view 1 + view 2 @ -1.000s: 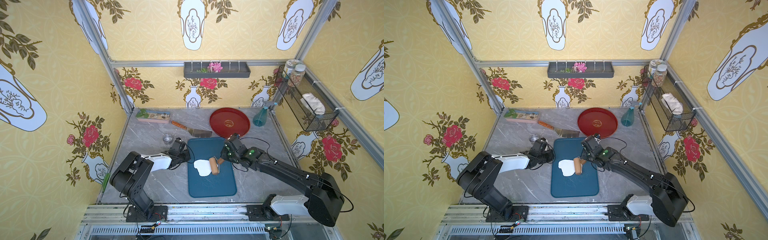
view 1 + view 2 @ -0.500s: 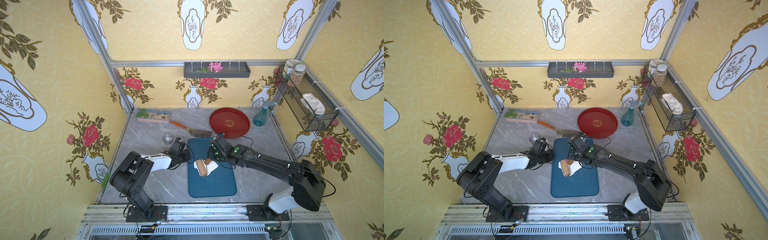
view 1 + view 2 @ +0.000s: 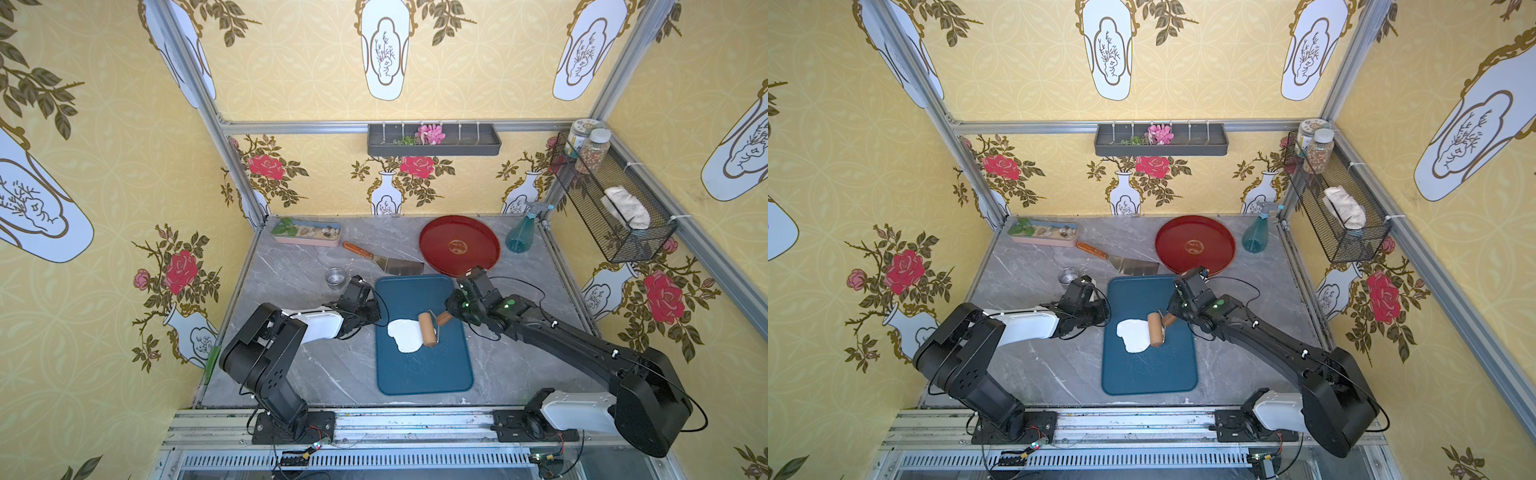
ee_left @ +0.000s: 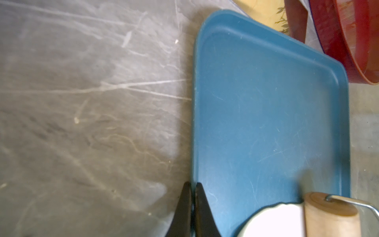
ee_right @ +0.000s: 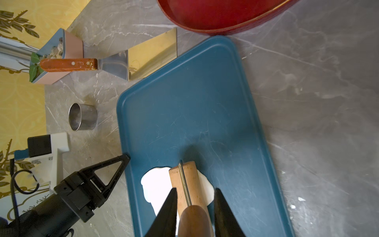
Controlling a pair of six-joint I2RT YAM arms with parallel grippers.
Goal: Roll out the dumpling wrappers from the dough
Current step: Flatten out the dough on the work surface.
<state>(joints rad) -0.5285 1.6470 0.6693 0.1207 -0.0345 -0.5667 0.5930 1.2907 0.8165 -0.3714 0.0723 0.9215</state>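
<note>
Table (image 3: 299,291): blue board (image 3: 415,374) in the middle.
Right hand (image 5: 195,205): clamped on the roller (image 3: 427,330) handle.
Left hand (image 4: 192,185): closed, tips at the board's left rim.
Dough (image 3: 405,334): ragged flattened sheet mid-board, roller on its right edge.
Progress: rolling looks well along; no round wrappers cut; ring cup (image 3: 335,276) stands far left.

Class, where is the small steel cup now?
In both top views the steel cup stands on the table by the blue board's far left corner.
</note>
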